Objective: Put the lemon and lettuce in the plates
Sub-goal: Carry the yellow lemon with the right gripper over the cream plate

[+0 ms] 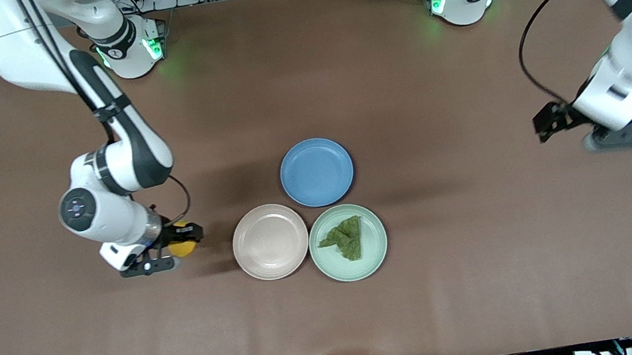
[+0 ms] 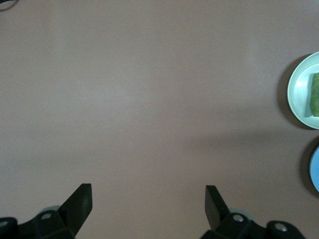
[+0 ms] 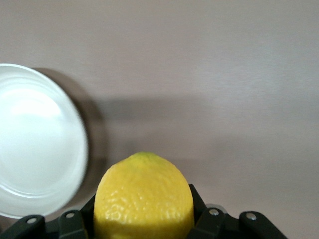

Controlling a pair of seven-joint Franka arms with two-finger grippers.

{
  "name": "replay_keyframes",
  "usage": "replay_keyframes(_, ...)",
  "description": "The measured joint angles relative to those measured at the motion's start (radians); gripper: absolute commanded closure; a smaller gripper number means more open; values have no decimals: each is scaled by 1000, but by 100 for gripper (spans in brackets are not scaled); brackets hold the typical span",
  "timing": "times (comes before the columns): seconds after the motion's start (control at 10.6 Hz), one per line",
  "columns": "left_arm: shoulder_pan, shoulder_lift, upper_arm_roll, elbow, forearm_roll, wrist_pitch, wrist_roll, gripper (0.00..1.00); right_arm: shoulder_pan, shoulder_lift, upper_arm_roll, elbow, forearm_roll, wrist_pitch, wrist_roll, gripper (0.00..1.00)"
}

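Nearest us: mint plate (image 1: 352,270) holding the lettuce (image 1: 345,237), touching the pink plate (image 1: 270,242). We log the lemon (image 1: 182,247) pinched in the right gripper (image 1: 176,247) over bare table beside the pink plate. Left gripper (image 2: 148,204) spread, moving at its table end.

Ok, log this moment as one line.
right pincer: holds lemon beside pink plate | lettuce: on green plate | left pincer: open, moving

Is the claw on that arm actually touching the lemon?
Touching. The right wrist view shows the right end effector shut on the lemon, its fingers pressed against both sides.
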Motion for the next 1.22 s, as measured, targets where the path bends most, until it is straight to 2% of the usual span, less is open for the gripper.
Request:
replay_keyframes(0.47,29,-201,-3,-172,-9,15,10,0,113,114,0,135,3,-10,210,68)
replay_keyframes(0.75,29,-215,-6,-184,-18,29,10,0,153,163,0,170,4,-10,304,68)
replay_keyframes(1.22,32,-198,-4,-144,-68,17,9,0,217,211,0,239,6,-9,413,68)
